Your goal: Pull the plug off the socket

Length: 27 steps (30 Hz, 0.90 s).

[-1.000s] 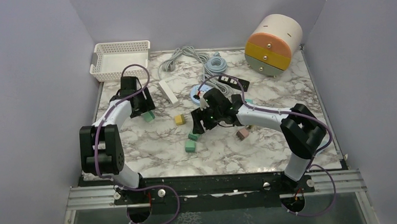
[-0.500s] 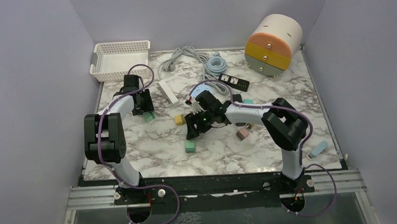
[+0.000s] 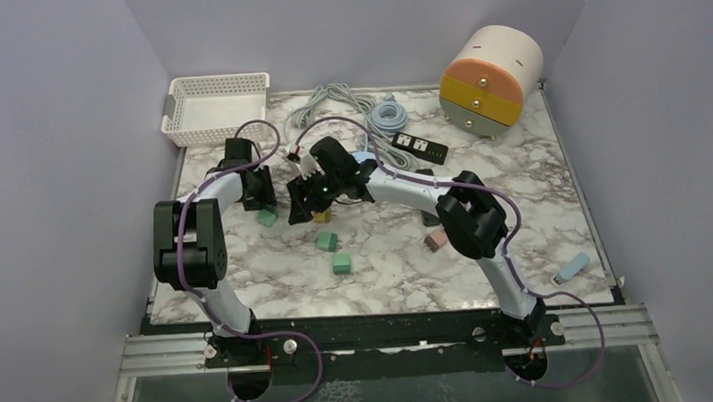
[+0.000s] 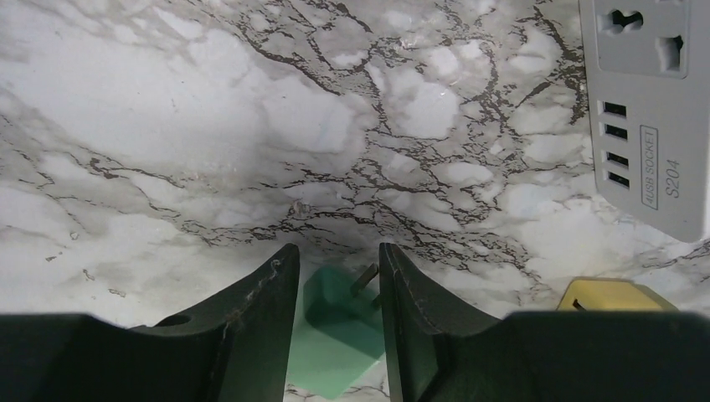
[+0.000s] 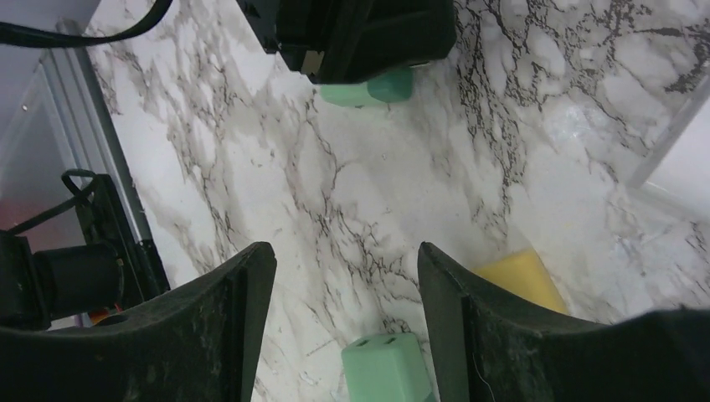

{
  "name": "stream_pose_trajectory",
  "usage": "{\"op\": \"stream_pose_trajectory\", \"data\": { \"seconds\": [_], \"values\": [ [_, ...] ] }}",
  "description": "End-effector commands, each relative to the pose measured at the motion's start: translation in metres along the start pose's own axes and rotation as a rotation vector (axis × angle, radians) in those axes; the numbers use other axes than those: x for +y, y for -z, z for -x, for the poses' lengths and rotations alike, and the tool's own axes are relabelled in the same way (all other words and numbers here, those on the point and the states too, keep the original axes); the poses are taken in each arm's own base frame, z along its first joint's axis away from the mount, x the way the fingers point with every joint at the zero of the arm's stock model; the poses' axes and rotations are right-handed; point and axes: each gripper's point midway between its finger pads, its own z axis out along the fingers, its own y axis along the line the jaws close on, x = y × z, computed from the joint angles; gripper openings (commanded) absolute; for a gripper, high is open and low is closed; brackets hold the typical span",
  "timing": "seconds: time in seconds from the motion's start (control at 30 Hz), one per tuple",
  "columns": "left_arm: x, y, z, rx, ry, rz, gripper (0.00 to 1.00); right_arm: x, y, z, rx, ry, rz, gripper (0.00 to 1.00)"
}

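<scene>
- The green plug [image 4: 331, 335] rests on the worktop [image 4: 251, 126] with its metal prongs [image 4: 365, 280] bare. It is apart from the white socket strip [image 4: 649, 126], whose visible holes are empty, so for this plug the pulling seems done.
- The left gripper [image 4: 337, 251] has its jaws narrowly parted, 1 on each side of the plug. Whether they really pinch it, I cannot tell. A loose hold could let the plug drop or turn if it is lifted.
- The right gripper [image 5: 343, 251] has its jaws wide apart around nothing, just beside the left one. The 2 arms are crowded here, so a careless move may make them collide.
- The right arm [image 3: 407, 187] hangs over the strip and could push it, or knock the yellow block [image 4: 615, 293] and the pale green block [image 5: 389, 364].
</scene>
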Motion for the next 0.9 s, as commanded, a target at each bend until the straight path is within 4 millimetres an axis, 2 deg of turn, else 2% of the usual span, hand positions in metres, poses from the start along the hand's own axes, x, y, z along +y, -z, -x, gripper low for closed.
{"op": "stream_pose_trajectory", "data": {
  "seconds": [0.0, 0.1, 0.17, 0.27, 0.33, 0.47, 0.6, 0.67, 0.77, 0.87],
  "values": [
    [-0.004, -0.002, -0.031, 0.085, 0.019, -0.049, 0.42, -0.003, 0.026, -0.008, 0.023, 0.094, -0.084, 0.69],
    [-0.007, -0.001, -0.046, 0.112, 0.048, -0.065, 0.42, -0.022, 0.049, -0.038, 0.074, 0.136, -0.198, 0.69],
    [-0.007, 0.002, -0.053, 0.122, 0.080, -0.066, 0.42, -0.028, 0.064, -0.056, 0.104, 0.143, -0.241, 0.68],
    [-0.011, 0.013, -0.055, 0.103, 0.115, -0.080, 0.42, -0.028, 0.076, -0.078, 0.122, 0.133, -0.246, 0.65],
    [-0.013, 0.019, -0.055, 0.086, 0.133, -0.080, 0.42, -0.023, 0.076, -0.085, 0.124, 0.125, -0.215, 0.63],
    [-0.017, 0.028, -0.056, 0.066, 0.165, -0.098, 0.42, -0.018, 0.062, -0.092, 0.148, 0.129, -0.179, 0.60],
    [-0.018, 0.036, -0.057, 0.060, 0.176, -0.097, 0.42, -0.010, 0.045, -0.091, 0.153, 0.148, -0.159, 0.57],
    [-0.014, 0.039, -0.055, 0.046, 0.172, -0.080, 0.43, -0.005, 0.037, -0.087, 0.152, 0.151, -0.141, 0.53],
    [-0.003, 0.044, -0.049, 0.025, 0.175, -0.052, 0.43, 0.004, 0.023, -0.081, 0.155, 0.142, -0.101, 0.42],
    [0.009, 0.052, -0.036, -0.011, 0.192, -0.039, 0.43, 0.016, 0.006, -0.068, 0.138, 0.150, -0.064, 0.40]
  ]
}}
